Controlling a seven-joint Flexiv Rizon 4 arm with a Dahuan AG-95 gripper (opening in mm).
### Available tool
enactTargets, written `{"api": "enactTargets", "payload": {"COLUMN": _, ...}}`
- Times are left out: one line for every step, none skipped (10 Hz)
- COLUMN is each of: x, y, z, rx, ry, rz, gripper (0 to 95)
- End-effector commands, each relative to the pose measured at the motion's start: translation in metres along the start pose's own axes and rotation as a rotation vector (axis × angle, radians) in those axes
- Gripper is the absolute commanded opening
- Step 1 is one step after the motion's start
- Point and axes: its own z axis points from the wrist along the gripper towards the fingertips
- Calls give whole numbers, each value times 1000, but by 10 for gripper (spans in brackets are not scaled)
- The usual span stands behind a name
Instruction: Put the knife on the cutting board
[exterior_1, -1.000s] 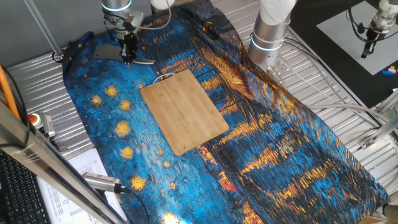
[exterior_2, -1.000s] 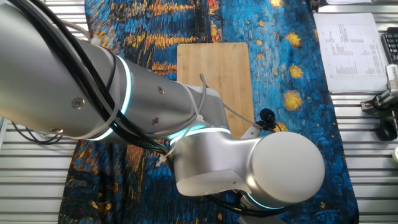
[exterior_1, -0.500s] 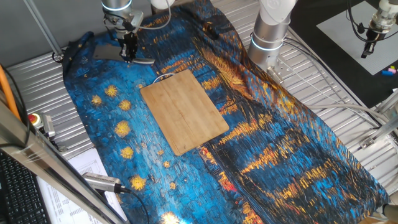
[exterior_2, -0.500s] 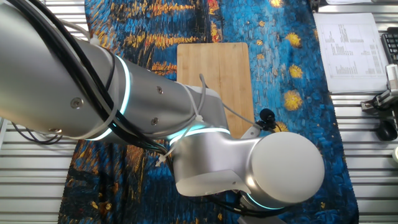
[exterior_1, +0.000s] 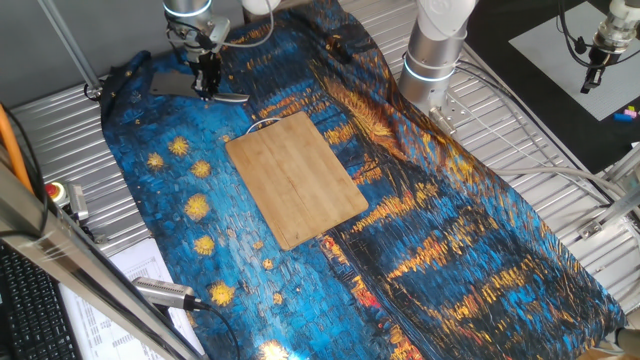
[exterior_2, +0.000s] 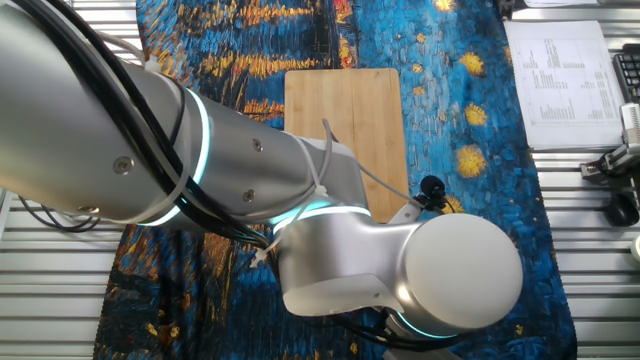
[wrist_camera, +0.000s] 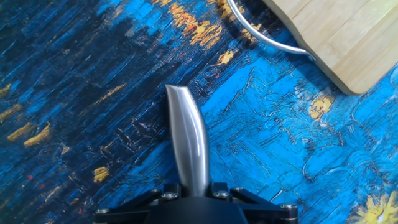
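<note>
Down low over the knife (wrist_camera: 188, 137) with the gripper (exterior_1: 207, 88), straddling it about where handle joins blade, probably because that spot keeps the heavy blade from tipping once raised. Cannot tell whether clamped or merely set around it: fingertips hidden under the housing in the hand view and too small to read in the fixed view. Just ahead, only the short silvery handle, poking out from beneath the housing and pointing roughly toward the board; behind, in the fixed view, the broad grey blade, lying flat or nearly so on the painted blue cloth (wrist_camera: 74, 93). No telling from here whether lifted off the fabric yet. A little farther on, the thin wire loop (wrist_camera: 261, 31), then the cutting board (exterior_1: 296, 178) itself, bare on top, near the knife but not touching it, turned at an angle to the handle. Judging by that layout: grasping step, placing not yet done. Next, likely a lift, a short carry over the loop, and a flat set-down mid-board.
</note>
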Motion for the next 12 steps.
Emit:
{"api": "enactTargets", "payload": {"x": 0, "y": 0, "z": -3, "rx": -1, "ry": -4, "rz": 18, "gripper": 0}}
{"api": "enactTargets", "payload": {"x": 0, "y": 0, "z": -4, "rx": -2, "ry": -4, "rz": 30, "gripper": 0}}
{"api": "enactTargets", "payload": {"x": 0, "y": 0, "z": -6, "rx": 0, "ry": -3, "rz": 39, "gripper": 0}}
{"api": "enactTargets", "payload": {"x": 0, "y": 0, "z": -9, "rx": 1, "ry": -5, "rz": 48, "gripper": 0}}
{"api": "enactTargets", "payload": {"x": 0, "y": -1, "z": -10, "rx": 1, "ry": -5, "rz": 50, "gripper": 0}}
{"api": "enactTargets", "payload": {"x": 0, "y": -4, "z": -14, "rx": -1, "ry": -8, "rz": 55, "gripper": 0}}
{"api": "enactTargets", "payload": {"x": 1, "y": -6, "z": -16, "rx": -4, "ry": -8, "rz": 62, "gripper": 0}}
{"api": "enactTargets", "payload": {"x": 2, "y": -9, "z": -19, "rx": -7, "ry": -8, "rz": 72, "gripper": 0}}
{"api": "enactTargets", "payload": {"x": 2, "y": -14, "z": -20, "rx": -9, "ry": -7, "rz": 81, "gripper": 0}}
{"api": "enactTargets", "payload": {"x": 1, "y": -18, "z": -20, "rx": -14, "ry": -10, "rz": 92, "gripper": 0}}
{"api": "enactTargets", "payload": {"x": -2, "y": -24, "z": -22, "rx": -20, "ry": -4, "rz": 107, "gripper": 0}}
{"api": "enactTargets", "payload": {"x": -6, "y": -31, "z": -25, "rx": -26, "ry": 1, "rz": 121, "gripper": 0}}
